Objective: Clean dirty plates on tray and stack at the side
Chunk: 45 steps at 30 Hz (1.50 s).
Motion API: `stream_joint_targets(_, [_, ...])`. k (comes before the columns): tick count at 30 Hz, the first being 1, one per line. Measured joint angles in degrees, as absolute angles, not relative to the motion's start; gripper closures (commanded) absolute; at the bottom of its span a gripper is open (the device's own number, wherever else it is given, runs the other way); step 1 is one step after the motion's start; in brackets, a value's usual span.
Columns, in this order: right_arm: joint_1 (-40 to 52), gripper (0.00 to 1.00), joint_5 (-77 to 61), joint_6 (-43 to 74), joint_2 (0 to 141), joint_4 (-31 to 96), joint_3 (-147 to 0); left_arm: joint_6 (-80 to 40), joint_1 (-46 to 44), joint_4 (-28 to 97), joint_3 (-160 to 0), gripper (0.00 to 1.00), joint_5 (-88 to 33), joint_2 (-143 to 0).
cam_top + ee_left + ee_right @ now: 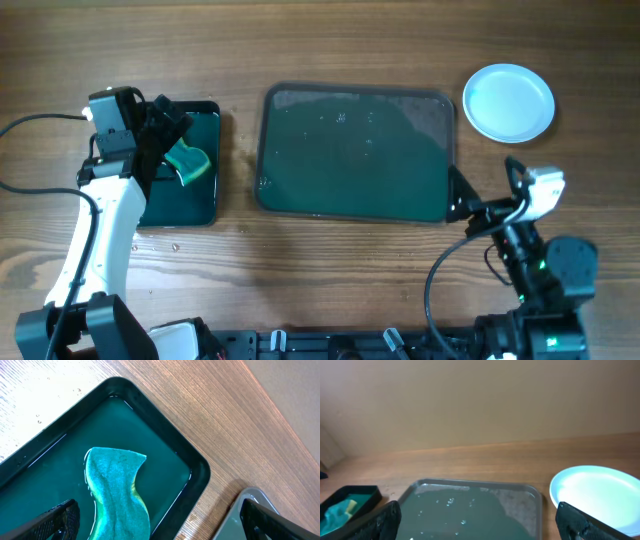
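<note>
Wood-grain table (330,260) all round, a plain beige wall behind, and the big green tray (355,150) sits dead centre with nothing on it but beads of water. No plate on it at all! The plates (508,102) are off at the far right corner, clear of the tray, white and clean on top. From up here I can't count how many are in that pile.

Over on the left, the left gripper (157,515) hangs above the small black tray (150,412), jaws spread wide, and the green sponge (117,492) lies in the water between them, not pinched. The right gripper (478,510) hovers at the tray's near right corner, jaws wide apart too, holding nothing.

I'd call this the closing step: washing looks done, stacking looks done. Next, both arms simply need to back away. No brand, label or writing is readable anywhere.
</note>
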State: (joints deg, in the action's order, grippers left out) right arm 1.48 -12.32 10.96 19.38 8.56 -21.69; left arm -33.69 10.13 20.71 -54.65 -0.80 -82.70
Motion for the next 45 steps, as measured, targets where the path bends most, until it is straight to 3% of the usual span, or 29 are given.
stream_joint_targets(8, [1.5, 0.0, -7.8, 10.6, 5.3, 0.0, -8.4, -33.7, 10.1, 20.8, -54.7, 0.0, -0.8, -82.7])
stream_joint_targets(18, [0.3, 0.0, -7.4, 9.9, 1.1, -10.0, -1.2, -33.7, 10.1, 20.8, -54.6, 0.0, -0.8, -82.7])
stream_joint_targets(30, [-1.4, 0.0, -7.2, 8.4, 0.9, -0.3, -0.4, -33.7, 10.1, 20.8, -54.6, 0.0, -0.8, -82.7])
stream_joint_targets(45, [-1.4, 0.0, -7.2, 8.4, 0.9, -0.2, -0.4, -33.7, 10.1, 20.8, -54.6, 0.0, -0.8, -82.7])
